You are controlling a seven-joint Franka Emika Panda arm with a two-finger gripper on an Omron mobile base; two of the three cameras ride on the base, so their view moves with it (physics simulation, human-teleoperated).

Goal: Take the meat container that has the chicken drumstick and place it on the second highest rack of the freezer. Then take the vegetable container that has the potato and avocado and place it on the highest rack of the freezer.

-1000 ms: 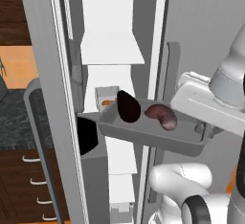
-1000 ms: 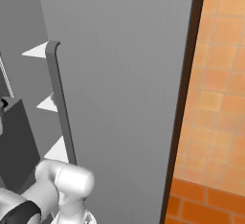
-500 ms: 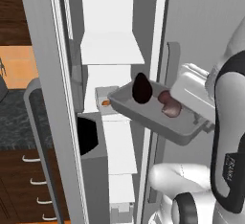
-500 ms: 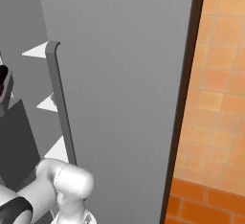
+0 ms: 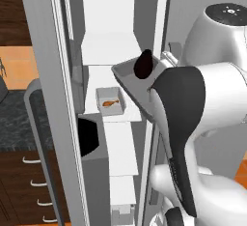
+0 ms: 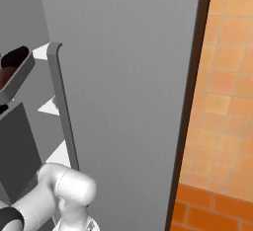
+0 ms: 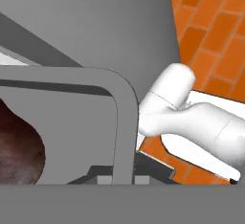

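Observation:
The grey vegetable container (image 5: 126, 73) hangs tilted at the freezer's right front edge, level with a white shelf (image 5: 105, 51). A dark avocado (image 5: 143, 63) stands up in it. From the right base view the container (image 6: 19, 76) shows at the left edge with the avocado (image 6: 15, 57) and a reddish potato (image 6: 4, 77). My gripper (image 7: 122, 178) is shut on the container's rim (image 7: 122, 117); my arm hides it from the left. The meat container (image 5: 110, 103) with the orange drumstick (image 5: 110, 104) rests on the shelf below.
The freezer's grey door (image 6: 128, 77) with its long handle (image 6: 63, 111) stands open on the left. A door frame (image 5: 53, 99) and a black bin (image 5: 89, 135) are on the left, with drawers (image 5: 29, 191) beyond. Lower shelves (image 5: 120, 148) are bare.
The vegetable container has risen and tilted, moving up toward the higher shelf. My arm has swung up close to the left base camera. The meat container has stayed put.

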